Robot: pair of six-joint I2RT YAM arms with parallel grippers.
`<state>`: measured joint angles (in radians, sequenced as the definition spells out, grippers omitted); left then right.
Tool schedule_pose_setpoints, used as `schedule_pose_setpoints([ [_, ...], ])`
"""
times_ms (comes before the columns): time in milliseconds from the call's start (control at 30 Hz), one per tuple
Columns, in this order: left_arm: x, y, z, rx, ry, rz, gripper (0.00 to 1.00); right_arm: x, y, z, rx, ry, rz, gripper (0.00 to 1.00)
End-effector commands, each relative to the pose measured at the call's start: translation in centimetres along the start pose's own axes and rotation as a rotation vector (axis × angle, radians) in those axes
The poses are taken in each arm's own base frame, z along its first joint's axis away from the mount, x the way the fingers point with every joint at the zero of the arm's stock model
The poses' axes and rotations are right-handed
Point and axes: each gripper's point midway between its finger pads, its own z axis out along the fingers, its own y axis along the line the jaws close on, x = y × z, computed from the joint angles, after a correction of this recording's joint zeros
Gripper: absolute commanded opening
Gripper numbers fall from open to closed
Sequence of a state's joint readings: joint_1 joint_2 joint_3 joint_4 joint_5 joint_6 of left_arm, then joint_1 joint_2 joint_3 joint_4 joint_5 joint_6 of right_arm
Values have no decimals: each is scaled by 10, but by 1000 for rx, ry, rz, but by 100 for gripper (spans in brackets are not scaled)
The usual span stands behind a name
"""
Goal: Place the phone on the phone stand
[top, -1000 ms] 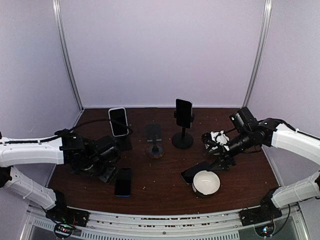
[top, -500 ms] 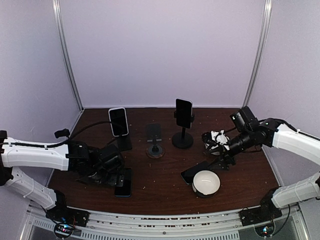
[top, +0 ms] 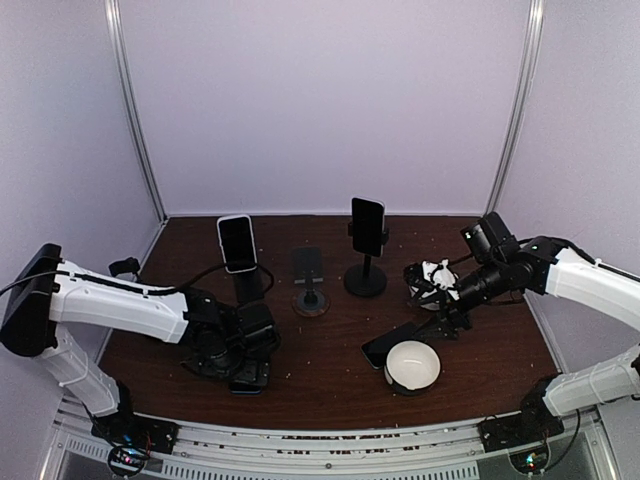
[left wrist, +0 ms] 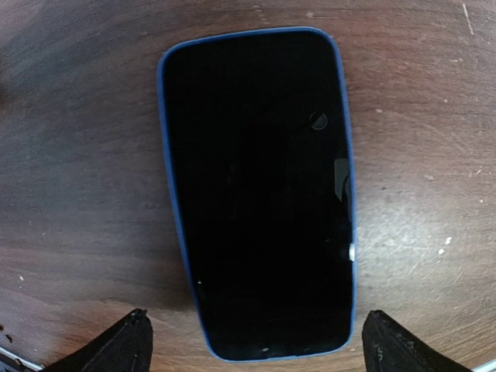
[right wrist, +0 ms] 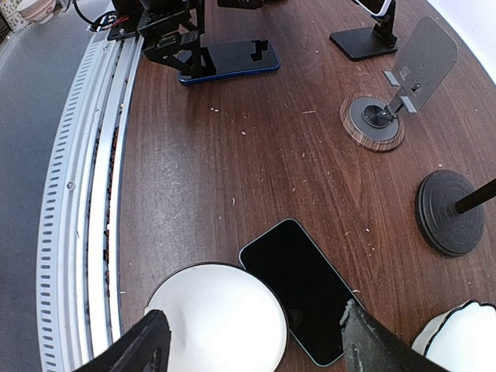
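Dark wood-grain table (top: 330, 335), speckled with pale crumbs, carries everything. The empty stand (top: 309, 283) sits mid-table: a flat grey plate tilted on a short stem above a round wood-patterned base.

To the near left of that stand lies the blue-rimmed phone (left wrist: 260, 194), flat on the table with its glossy black screen up and its corners rounded. The left gripper (left wrist: 260, 353) hangs right over it, jaws spread wider than the phone, one black tip on each side of one short end. Whether the tips touch it cannot be told.

Just left of the empty stand a white-edged phone (top: 237, 243) is propped upright on a black holder. Just right of it a black phone (top: 367, 228) is clamped on a thin pole with a round black foot.

To the near right of the empty stand are a smooth white bowl (top: 412, 365) and a second flat phone (right wrist: 302, 283) close beside it. The right gripper (right wrist: 256, 341) hovers above the pair, jaws wide and holding nothing. A white scalloped dish (top: 435, 280) sits further right.
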<state>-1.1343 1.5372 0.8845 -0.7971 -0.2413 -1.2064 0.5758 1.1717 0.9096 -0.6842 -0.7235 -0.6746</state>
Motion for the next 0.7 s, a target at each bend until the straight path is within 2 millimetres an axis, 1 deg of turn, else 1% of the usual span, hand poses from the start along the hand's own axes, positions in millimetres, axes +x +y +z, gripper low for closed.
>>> schedule_pose_setpoints([
  [0,-4,-18,-3,37,13,26,98,0,0,0,14,3,-14,78],
  [67,-3,-20,1,26,24,33,98,0,0,-1,17,3,-16,78],
  [300,8,-13,17,-32,74,22,98,1,-1,-2,26,6,-23,79],
  [467,14,-10,22,-49,96,23,98,1,-1,-1,22,6,-21,79],
  [567,19,-8,26,-41,107,17,93,1,-1,-1,19,8,-22,79],
  [667,24,-10,28,-11,122,18,85,2,0,0,14,10,-20,78],
])
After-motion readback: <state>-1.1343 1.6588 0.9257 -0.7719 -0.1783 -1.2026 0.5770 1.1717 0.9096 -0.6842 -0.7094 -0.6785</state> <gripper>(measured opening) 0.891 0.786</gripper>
